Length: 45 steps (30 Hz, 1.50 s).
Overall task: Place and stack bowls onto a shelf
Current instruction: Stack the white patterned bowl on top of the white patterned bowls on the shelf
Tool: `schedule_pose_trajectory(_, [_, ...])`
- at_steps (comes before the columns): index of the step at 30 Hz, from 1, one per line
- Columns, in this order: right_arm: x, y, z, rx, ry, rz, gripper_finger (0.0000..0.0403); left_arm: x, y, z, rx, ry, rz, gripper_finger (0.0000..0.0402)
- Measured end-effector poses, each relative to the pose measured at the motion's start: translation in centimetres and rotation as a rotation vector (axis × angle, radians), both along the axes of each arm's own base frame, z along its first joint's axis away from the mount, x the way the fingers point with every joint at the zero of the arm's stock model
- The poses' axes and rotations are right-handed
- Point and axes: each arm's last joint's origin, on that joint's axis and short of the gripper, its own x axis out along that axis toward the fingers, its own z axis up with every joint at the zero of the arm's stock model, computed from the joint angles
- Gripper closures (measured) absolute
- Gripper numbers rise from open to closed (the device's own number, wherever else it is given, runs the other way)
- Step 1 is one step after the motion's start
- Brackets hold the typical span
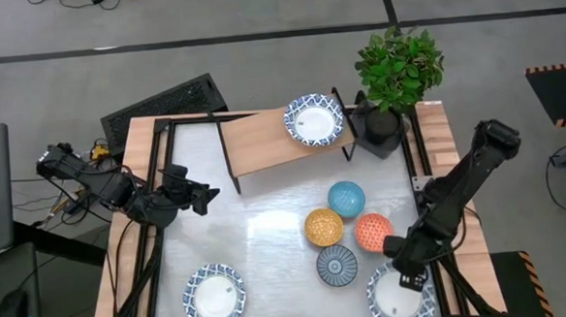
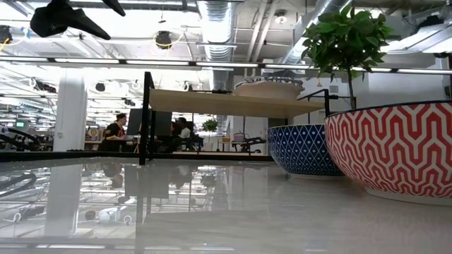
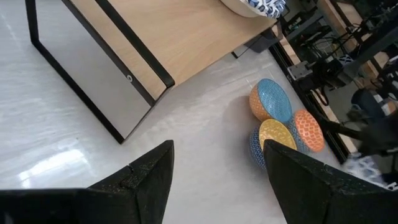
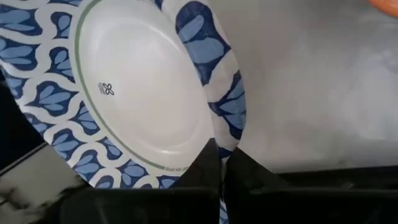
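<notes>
A wide white bowl at the desk's near right corner is pinched by its blue rim in the right claw, apparently for lifting to the shelf, where one bowl is already set. The left claw is held released above the desk.

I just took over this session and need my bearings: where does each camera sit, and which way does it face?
High view: above the table, looking straight down; both arms show, left gripper open, right gripper on a wide white bowl.
Low view: at table-top height, facing the shelf; an arm's dark part shows top left.
Left wrist view: past its open fingers toward the small bowls.
Right wrist view: down onto the bowl rim, fingers pinching it.
Shared: the orange-red bowl in the high and left wrist views.
</notes>
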Motion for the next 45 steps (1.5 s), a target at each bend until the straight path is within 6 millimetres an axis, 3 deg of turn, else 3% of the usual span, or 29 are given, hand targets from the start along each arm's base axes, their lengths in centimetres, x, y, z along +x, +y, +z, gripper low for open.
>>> schedule_pose_trajectory(4, [0.7, -0.2, 4.2, 0.065, -0.053, -0.039, 0.0382, 0.0, 0.0, 0.0, 0.012, 0.008, -0.007, 0.0169])
schedule_pose_trajectory(8, [2.0, -1.7, 8.7, 0.09, -0.215, -0.189, 0.0382, 0.0, 0.0, 0.0, 0.016, 0.01, -0.009, 0.0169])
schedule_pose_trajectory(11, [3.3, -4.0, 11.2, 0.021, -0.378, -0.443, 0.0382, 0.0, 0.0, 0.0, 0.021, 0.007, -0.003, 0.0169])
schedule_pose_trajectory(16, [5.3, -8.8, 13.8, -0.107, -0.594, -1.063, 0.0379, 0.0, 0.1, 0.0, 0.037, -0.001, 0.013, 0.0169])
schedule_pose_trajectory(22, [7.8, -14.4, 14.8, -0.213, -0.775, -1.421, 0.0381, 0.0, 0.2, 0.1, 0.085, 0.0, 0.024, 0.0169])
schedule_pose_trajectory(26, [10.0, -17.9, 14.5, -0.278, -0.828, -1.541, 0.0379, 0.0, 0.2, 0.1, 0.101, -0.007, 0.043, 0.0169])
schedule_pose_trajectory(30, [11.5, -20.6, 13.2, -0.316, -0.766, -1.606, 0.0376, 0.0, 0.2, 0.1, 0.098, -0.006, 0.039, 0.0169])
schedule_pose_trajectory(36, [11.1, -23.0, 12.0, -0.381, -0.653, -1.691, 0.038, 0.0, 0.1, 0.1, 0.079, 0.003, 0.017, 0.0169])
schedule_pose_trajectory(45, [9.8, -25.9, 12.0, -0.38, -0.581, -1.732, 0.0379, 0.0, 0.2, 0.1, 0.079, 0.004, 0.017, 0.0169])
